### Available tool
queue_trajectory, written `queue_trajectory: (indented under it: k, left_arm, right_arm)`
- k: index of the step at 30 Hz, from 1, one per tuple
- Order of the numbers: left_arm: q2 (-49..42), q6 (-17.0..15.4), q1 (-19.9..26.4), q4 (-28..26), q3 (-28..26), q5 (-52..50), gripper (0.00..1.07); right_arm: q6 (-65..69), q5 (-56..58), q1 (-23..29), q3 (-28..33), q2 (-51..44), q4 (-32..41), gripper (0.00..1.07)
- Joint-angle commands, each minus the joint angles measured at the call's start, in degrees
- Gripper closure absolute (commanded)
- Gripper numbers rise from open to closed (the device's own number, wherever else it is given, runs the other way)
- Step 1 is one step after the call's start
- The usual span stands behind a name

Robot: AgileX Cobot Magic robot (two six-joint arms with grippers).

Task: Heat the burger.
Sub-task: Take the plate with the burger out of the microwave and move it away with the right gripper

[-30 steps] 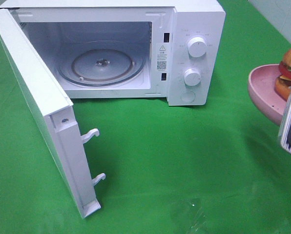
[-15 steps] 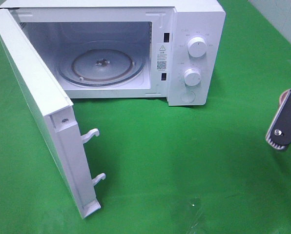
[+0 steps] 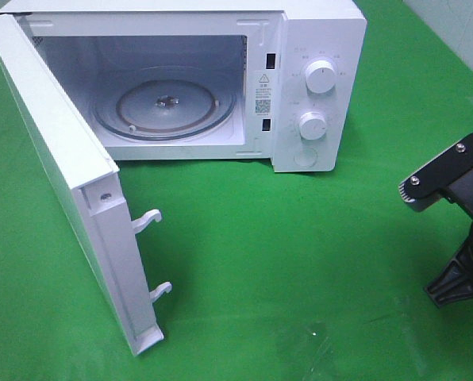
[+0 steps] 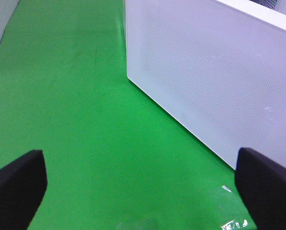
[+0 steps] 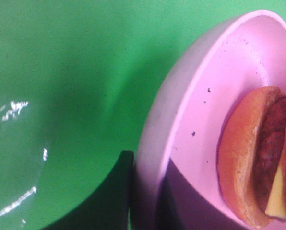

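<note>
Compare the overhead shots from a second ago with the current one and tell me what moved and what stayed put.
The pink plate carrying the burger has left the overhead view; only the right wrist camera shows them now, plate rim at the claw. The right arm swung and shows its black links at the right edge. The microwave, its open door and glass turntable stayed put.

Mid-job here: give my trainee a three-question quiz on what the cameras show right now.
1. True or false: the microwave door is closed.
2. What lies on the pink plate in the right wrist view?
3. Which sits inside the microwave cavity? A) the burger B) only the glass turntable C) a cup

Key: 1. False, it stands open. 2. The burger, with the right tool shut on the plate's rim. 3. B.
</note>
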Motion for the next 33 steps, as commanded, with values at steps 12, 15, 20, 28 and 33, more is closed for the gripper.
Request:
queue_trajectory:
  k: [12,15,20,28,33]
  left_arm:
    - [-1.0,-0.1,0.1,-0.1,0.2,-0.3,0.06]
    - [-1.0,-0.1,0.1,-0.1,0.2,-0.3,0.06]
    - [-1.0,-0.1,0.1,-0.1,0.2,-0.3,0.06]
    - [-1.0,-0.1,0.1,-0.1,0.2,-0.3,0.06]
    - [-1.0,-0.1,0.1,-0.1,0.2,-0.3,0.06]
  right_arm:
    - [18.4,1.1,-0.2,-0.8,14.4,-13.3,1.05]
    - [20.3,0.7,-0.2,-0.8,17.0,-14.2,1.05]
    - [21.5,-0.9,-0.3,-0.8,20.5,-15.2,1.05]
    - [24.2,-6.9,-5.7,-0.8,26.8,-16.7,1.04]
    - [24.4,-8.2,-8.4,-0.8,28.4,-17.6,0.99]
